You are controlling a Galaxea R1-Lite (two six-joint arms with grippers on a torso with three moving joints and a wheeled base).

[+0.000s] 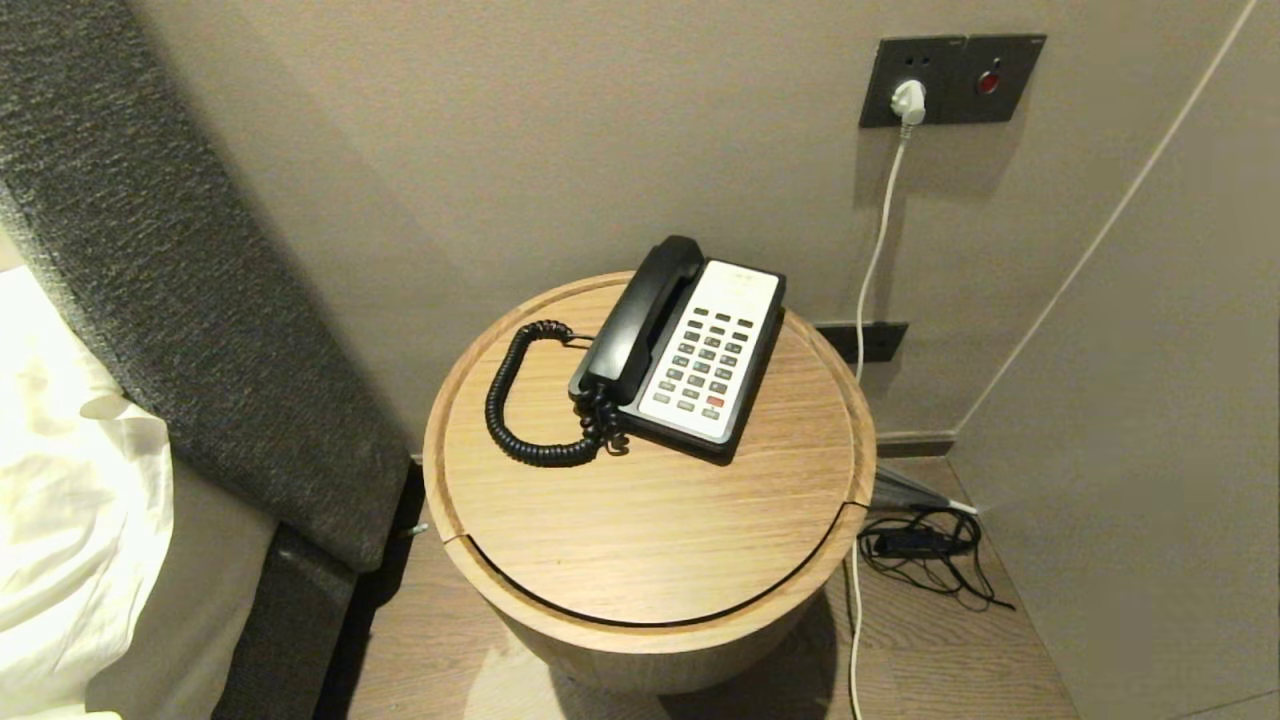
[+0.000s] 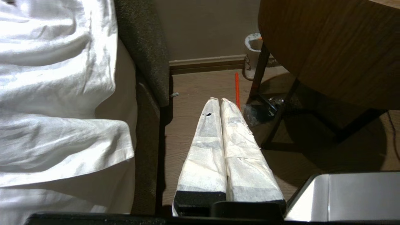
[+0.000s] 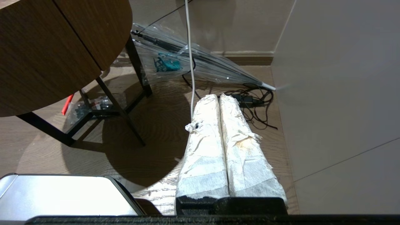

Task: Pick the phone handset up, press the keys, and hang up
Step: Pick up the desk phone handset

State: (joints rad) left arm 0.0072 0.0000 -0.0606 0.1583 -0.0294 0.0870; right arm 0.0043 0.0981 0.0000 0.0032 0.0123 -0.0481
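Note:
A black desk phone (image 1: 705,355) with a white keypad face stands on the round wooden side table (image 1: 650,520). Its black handset (image 1: 637,318) lies in the cradle on the phone's left side, and a coiled black cord (image 1: 530,400) loops out to the left. Neither gripper shows in the head view. My left gripper (image 2: 219,100) is shut and empty, beside the bed, just above the height of the table top. My right gripper (image 3: 218,97) is shut and empty, to the right of the table, just above the height of its top.
A bed with white sheets (image 1: 70,480) and a grey headboard (image 1: 180,280) stands at the left. A wall outlet (image 1: 950,80) with a white cable (image 1: 880,230) is behind the table. Black cables (image 1: 925,550) and a clear umbrella (image 3: 193,62) lie on the floor at the right.

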